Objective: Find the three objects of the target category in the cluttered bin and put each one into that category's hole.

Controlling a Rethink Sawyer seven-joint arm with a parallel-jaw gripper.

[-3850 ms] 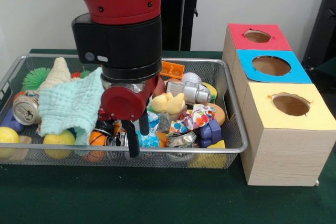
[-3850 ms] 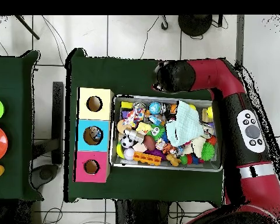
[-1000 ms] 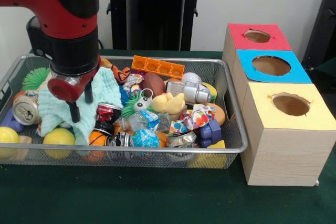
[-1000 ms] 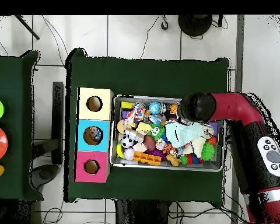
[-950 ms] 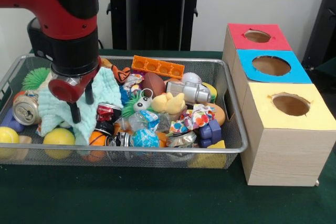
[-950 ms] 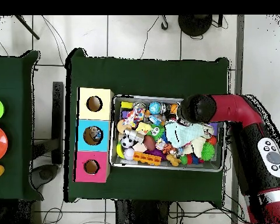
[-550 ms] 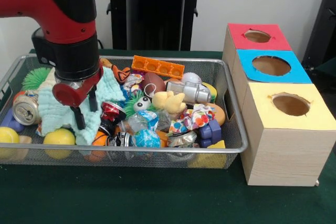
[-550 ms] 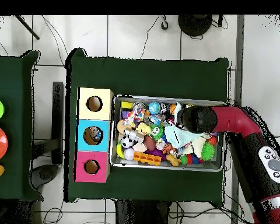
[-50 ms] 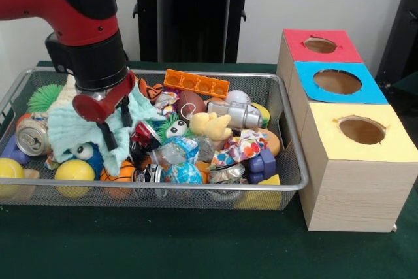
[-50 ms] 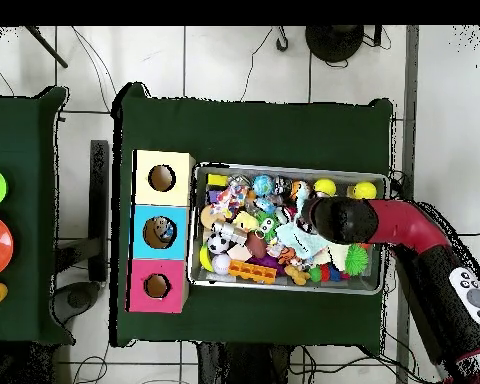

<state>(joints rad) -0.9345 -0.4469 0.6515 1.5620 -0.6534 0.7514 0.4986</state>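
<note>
The gripper point(image 9: 116, 130) hung in the bin's point(image 9: 287, 136) left half, its two fingers fully apart and pressed into the pale green cloth point(image 9: 65, 129), holding nothing I could make out. Pulling the cloth aside gently looked wise, since it covered toys. It lay crumpled, soft and waffle-textured, above a blue googly-eyed toy point(image 9: 83, 153).

Wire bin point(image 10: 284, 286) sits on the green tabletop point(image 10: 254, 125), packed with mixed toys. Two yellow balls point(image 10: 325, 187) lie along its upper edge. The red arm point(image 10: 404, 225) reaches in from the right, its black end over the bin's right half. Left of the bin, touching it, stand three boxes: yellow point(image 10: 163, 178), blue point(image 10: 160, 233), pink point(image 10: 157, 286), each with a round hole.
</note>
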